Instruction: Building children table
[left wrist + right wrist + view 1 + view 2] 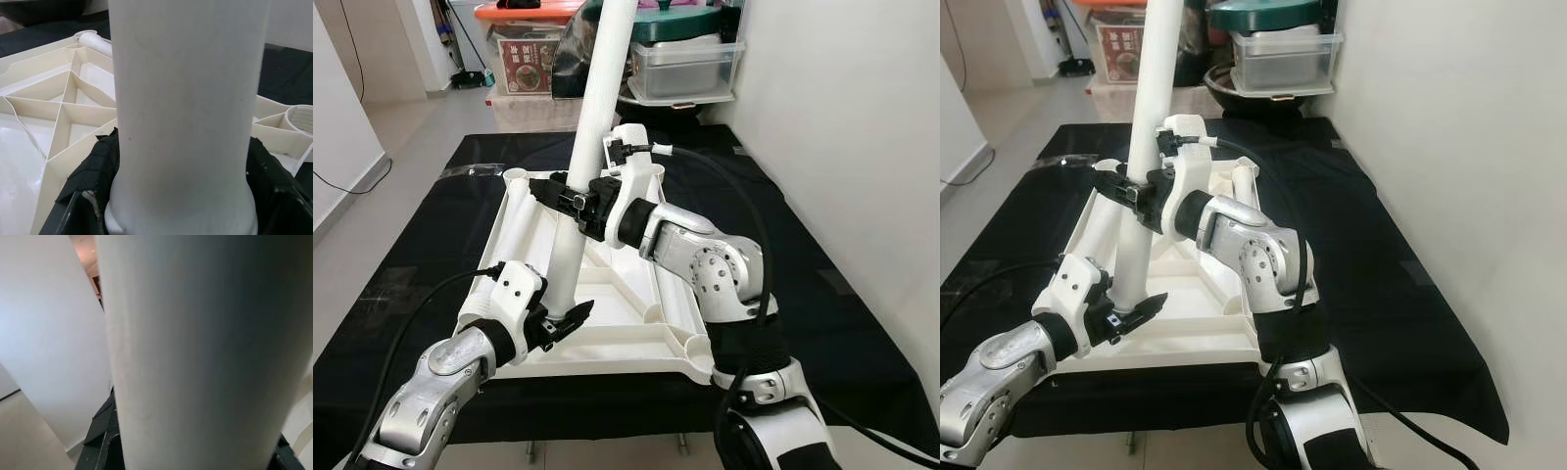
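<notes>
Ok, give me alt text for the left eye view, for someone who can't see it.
A robot holds a white table leg nearly upright over an upside-down white tabletop on a black mat, its left gripper at the leg's base and its right gripper higher up. Storage boxes stand behind.

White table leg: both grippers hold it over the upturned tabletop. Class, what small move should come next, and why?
Probably let go of the white table leg with the left gripper, so the right one can carry it towards a socket. The left gripper clasps its base at the tabletop's near edge, the right gripper holds it midway, and it leans.
</notes>
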Robot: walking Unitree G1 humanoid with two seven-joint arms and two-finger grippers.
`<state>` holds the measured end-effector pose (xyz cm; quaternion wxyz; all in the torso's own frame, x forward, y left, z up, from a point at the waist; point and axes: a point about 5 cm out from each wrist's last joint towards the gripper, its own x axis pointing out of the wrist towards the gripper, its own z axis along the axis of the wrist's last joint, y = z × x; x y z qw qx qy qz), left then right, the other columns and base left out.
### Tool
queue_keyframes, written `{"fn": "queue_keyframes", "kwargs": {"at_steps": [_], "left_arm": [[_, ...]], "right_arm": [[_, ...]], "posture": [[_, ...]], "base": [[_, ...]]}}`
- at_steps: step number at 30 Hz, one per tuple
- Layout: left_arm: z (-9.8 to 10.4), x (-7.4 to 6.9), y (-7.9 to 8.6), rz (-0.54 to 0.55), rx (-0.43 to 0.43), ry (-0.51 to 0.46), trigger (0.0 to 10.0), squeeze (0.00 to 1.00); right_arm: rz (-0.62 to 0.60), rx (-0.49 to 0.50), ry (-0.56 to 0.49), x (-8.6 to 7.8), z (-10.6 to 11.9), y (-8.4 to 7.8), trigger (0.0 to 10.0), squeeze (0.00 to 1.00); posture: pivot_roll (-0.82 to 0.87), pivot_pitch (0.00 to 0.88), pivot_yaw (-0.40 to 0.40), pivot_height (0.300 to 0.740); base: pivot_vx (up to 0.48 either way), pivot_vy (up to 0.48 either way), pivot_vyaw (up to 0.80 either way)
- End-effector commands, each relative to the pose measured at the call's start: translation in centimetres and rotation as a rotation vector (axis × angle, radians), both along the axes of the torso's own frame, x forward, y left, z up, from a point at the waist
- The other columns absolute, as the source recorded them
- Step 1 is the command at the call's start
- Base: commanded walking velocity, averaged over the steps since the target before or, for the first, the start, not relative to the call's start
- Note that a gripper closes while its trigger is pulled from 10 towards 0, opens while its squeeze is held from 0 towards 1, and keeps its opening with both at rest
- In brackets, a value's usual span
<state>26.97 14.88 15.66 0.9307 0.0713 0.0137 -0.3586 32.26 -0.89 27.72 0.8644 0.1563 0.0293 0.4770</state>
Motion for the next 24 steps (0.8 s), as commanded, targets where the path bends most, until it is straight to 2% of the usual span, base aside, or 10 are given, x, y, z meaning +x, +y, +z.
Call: {"fn": "queue_keyframes", "kwargs": {"at_steps": [1, 2, 3, 4, 13, 15, 18, 19, 20, 24], "left_arm": [[0.1, -0.7, -1.1, -0.091, 0.03, -0.026, 10.0, 0.0], [0.1, -0.7, -1.1, -0.091, 0.03, -0.026, 10.0, 0.0], [0.0, -0.6, -1.0, -0.089, 0.039, -0.028, 10.0, 0.85], [0.0, -0.6, -0.9, -0.086, 0.045, -0.028, 10.0, 1.0], [0.3, -0.2, -0.1, -0.041, 0.032, -0.048, 10.0, 1.0], [1.3, -0.4, 0.3, -0.014, -0.015, -0.066, 10.0, 1.0], [1.3, -0.4, 0.3, -0.014, -0.015, -0.066, 10.0, 1.0], [1.8, -0.6, 0.3, -0.013, -0.031, -0.075, 10.0, 1.0], [2.4, -1.2, 0.0, -0.039, -0.068, -0.087, 10.0, 0.0], [3.3, -2.2, -0.7, -0.082, -0.117, -0.104, 10.0, 0.0]], "right_arm": [[0.039, 0.024, -0.015, -0.6, 0.5, 0.8, 0.0, 0.0], [0.039, 0.024, -0.015, -0.6, 0.5, 0.8, 0.0, 0.0], [0.035, 0.029, -0.013, -0.6, 0.5, 0.7, 0.0, 0.0], [0.029, 0.035, -0.011, -0.5, 0.5, 0.6, 0.0, 0.0], [-0.02, 0.058, -0.011, 0.0, 0.6, -0.4, 0.0, 0.0], [-0.131, 0.049, -0.047, 1.5, 1.0, -2.6, 0.0, 0.0], [-0.131, 0.049, -0.047, 1.5, 1.0, -2.6, 0.0, 0.0], [-0.186, 0.045, -0.058, 2.3, 1.2, -3.8, 0.0, 0.0], [-0.264, 0.039, -0.072, 3.2, 1.5, -5.6, 0.0, 0.0], [-0.391, 0.004, -0.114, 4.5, 2.1, -8.3, 0.0, 0.0]], "posture": [[0.03, 0.0, 0.015, 0.74], [0.03, 0.0, 0.015, 0.74], [0.03, 0.0, 0.018, 0.74], [0.03, 0.0, 0.018, 0.74], [0.03, 0.0, 0.019, 0.74], [0.03, 0.0, 0.014, 0.74], [0.03, 0.0, 0.014, 0.74], [0.03, 0.0, 0.012, 0.74], [0.04, 0.0, 0.001, 0.74], [0.04, 0.0, -0.002, 0.74]], "base": [[0.0, 0.0, 0.0], [0.0, 0.0, 0.0], [0.0, 0.0, 0.0], [0.0, 0.0, 0.0], [0.0, 0.0, 0.0], [0.0, 0.0, 0.0], [0.0, 0.0, 0.0], [0.0, 0.0, 0.0], [0.0, 0.0, 0.0], [0.0, 0.0, 0.0]]}}
